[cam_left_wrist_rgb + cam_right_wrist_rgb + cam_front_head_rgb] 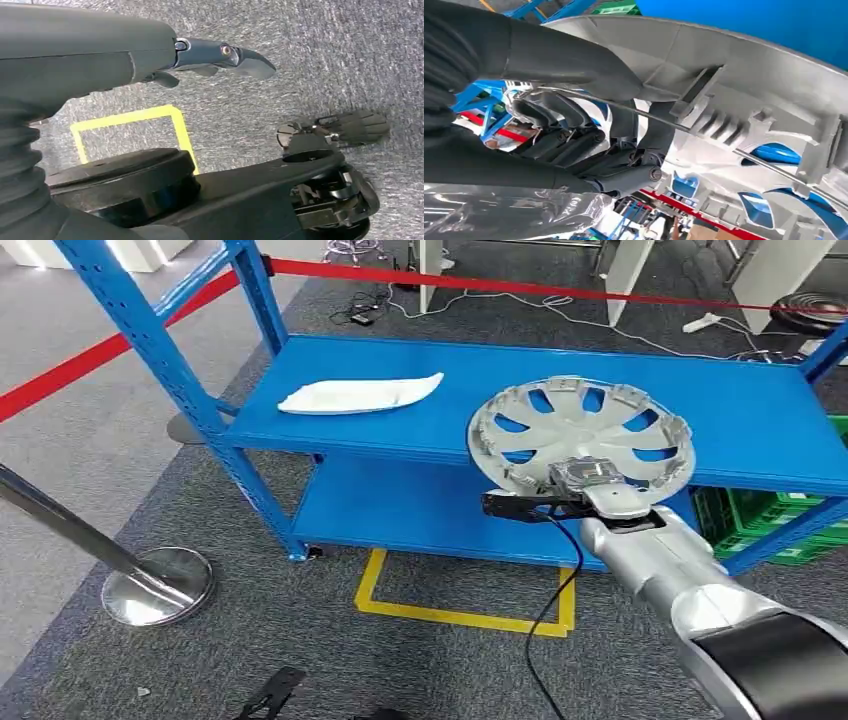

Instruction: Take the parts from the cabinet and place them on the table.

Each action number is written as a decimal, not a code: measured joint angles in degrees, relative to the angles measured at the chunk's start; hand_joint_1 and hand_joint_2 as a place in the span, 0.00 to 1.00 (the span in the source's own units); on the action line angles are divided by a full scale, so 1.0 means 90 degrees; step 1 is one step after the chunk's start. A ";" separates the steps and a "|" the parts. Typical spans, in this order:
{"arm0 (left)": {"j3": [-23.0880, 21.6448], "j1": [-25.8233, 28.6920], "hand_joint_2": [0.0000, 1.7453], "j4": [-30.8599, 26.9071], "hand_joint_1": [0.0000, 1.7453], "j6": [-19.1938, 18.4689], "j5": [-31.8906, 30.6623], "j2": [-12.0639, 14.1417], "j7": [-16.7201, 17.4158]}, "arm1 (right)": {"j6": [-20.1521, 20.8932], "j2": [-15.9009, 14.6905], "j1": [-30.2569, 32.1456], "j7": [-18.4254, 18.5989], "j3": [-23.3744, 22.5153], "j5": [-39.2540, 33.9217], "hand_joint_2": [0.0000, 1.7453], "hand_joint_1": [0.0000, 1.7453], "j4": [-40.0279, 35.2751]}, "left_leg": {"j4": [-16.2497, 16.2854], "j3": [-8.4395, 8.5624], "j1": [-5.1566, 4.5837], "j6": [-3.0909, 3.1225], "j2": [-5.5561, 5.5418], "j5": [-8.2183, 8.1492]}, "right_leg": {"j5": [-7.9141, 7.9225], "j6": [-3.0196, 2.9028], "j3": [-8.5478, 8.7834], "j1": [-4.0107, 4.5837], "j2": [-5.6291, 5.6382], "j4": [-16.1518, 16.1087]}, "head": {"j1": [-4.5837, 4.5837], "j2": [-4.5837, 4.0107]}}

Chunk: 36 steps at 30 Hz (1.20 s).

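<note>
From the head view, the right hand (560, 502) grips the silver wheel cover (582, 435) by its near rim, over the blue shelf (400, 365); keep it level while carrying it off. The left wrist view shows the left hand (225, 57) hanging above carpet, fingers loosely extended and holding nothing. In the right wrist view, fingers (574, 125) wrap the cover's edge, so hold that clamp firm.

Silver hubcap (580, 435): round, spoked with open slots, ribbed inner side facing camera, tilted above blue cabinet top shelf (420, 365), rim gripped by right hand (585, 485). White elongated part (360, 395): lying flat on same shelf, well apart from hubcap.
</note>
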 joint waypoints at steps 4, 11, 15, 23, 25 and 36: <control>0.0000 0.0000 1.00 0.0000 0.00 0.0000 0.0000 0.0000 0.0000 | -0.0005 -0.0002 -0.0001 -0.0005 -0.0007 0.0000 1.00 1.00 0.0000 | 0.0000 0.0000 0.0000 0.0000 0.0000 0.0000 | -0.0001 -0.0001 -0.0001 0.0000 0.0000 0.0000 | 0.0000 0.0000; 0.0000 0.0000 1.00 0.0000 0.00 -0.0007 -0.0002 -0.0002 0.0000 | -0.0036 -0.0012 -0.0007 -0.0042 -0.0029 -0.0015 1.00 1.00 -0.0002 | 0.0000 0.0000 0.0000 0.0000 0.0000 0.0002 | -0.0001 -0.0001 -0.0003 0.0000 -0.0001 0.0000 | 0.0000 0.0000; 0.0000 0.0000 1.00 0.0000 0.00 -0.0010 -0.0002 -0.0002 0.0000 | -0.0049 -0.0017 -0.0007 -0.0056 -0.0061 -0.0017 1.00 1.00 -0.0005 | 0.0000 0.0000 0.0000 0.0001 0.0000 0.0002 | -0.0001 -0.0001 -0.0002 0.0000 -0.0001 0.0000 | 0.0000 0.0000; 0.0000 0.0002 1.00 0.0000 0.00 -0.0015 0.0000 -0.0002 -0.0002 | -0.0160 -0.0017 -0.0010 -0.0263 -0.0114 -0.0046 1.00 1.00 -0.0012 | 0.0000 0.0000 -0.0001 0.0000 0.0000 0.0003 | 0.0003 0.0002 0.0006 0.0001 0.0000 0.0000 | 0.0002 0.0000; 0.0000 0.0003 1.00 0.0000 0.00 -0.0010 0.0000 -0.0002 -0.0007 | -0.0248 -0.0017 -0.0017 -0.0340 -0.0129 -0.0073 1.00 1.00 -0.0046 | 0.0000 -0.0001 -0.0001 0.0000 0.0000 0.0003 | 0.0007 -0.0004 0.0003 0.0001 0.0003 0.0000 | 0.0000 0.0000; 0.0002 0.0042 1.00 0.0000 0.00 0.0041 0.0000 0.0000 -0.0085 | -0.1179 0.0027 -0.0215 -0.0784 -0.0347 -0.0456 1.00 1.00 -0.0330 | 0.0000 -0.0019 -0.0005 -0.0001 -0.0001 0.0007 | 0.0009 -0.0003 -0.0010 0.0002 -0.0001 0.0003 | 0.0002 0.0000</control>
